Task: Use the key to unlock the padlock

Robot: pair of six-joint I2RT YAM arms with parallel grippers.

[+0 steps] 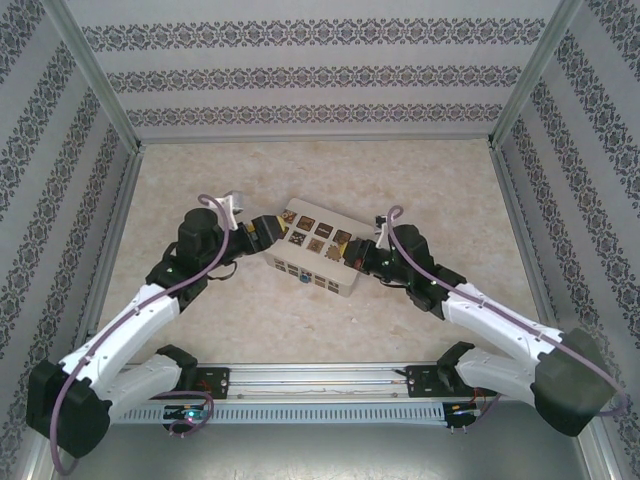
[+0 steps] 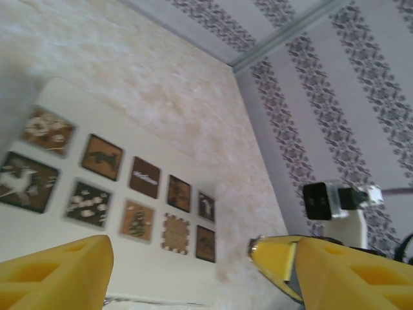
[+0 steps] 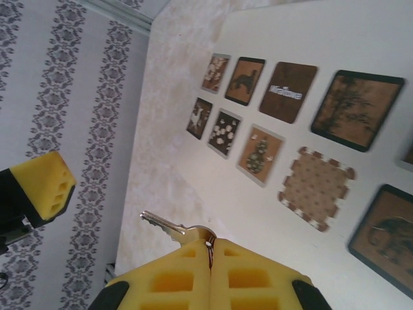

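The padlock (image 1: 300, 279) is a tiny blue spot on the near side of the white box (image 1: 318, 252) at mid-table. A silver key (image 3: 169, 226) juts left from my right gripper (image 3: 210, 248), whose yellow fingers (image 3: 258, 278) are shut on its head. That right gripper (image 1: 356, 256) hovers at the box's right end. My left gripper (image 1: 262, 230) is at the box's left end. Its yellow fingers (image 2: 55, 274) stand wide apart, open, with the box's white top (image 2: 161, 271) showing between them.
The white box top carries several brown picture tiles (image 3: 287, 90). Patterned walls (image 1: 300, 70) with metal posts enclose the table on three sides. Bare marbled tabletop (image 1: 250, 320) lies in front of and behind the box. A rail (image 1: 320, 380) runs along the near edge.
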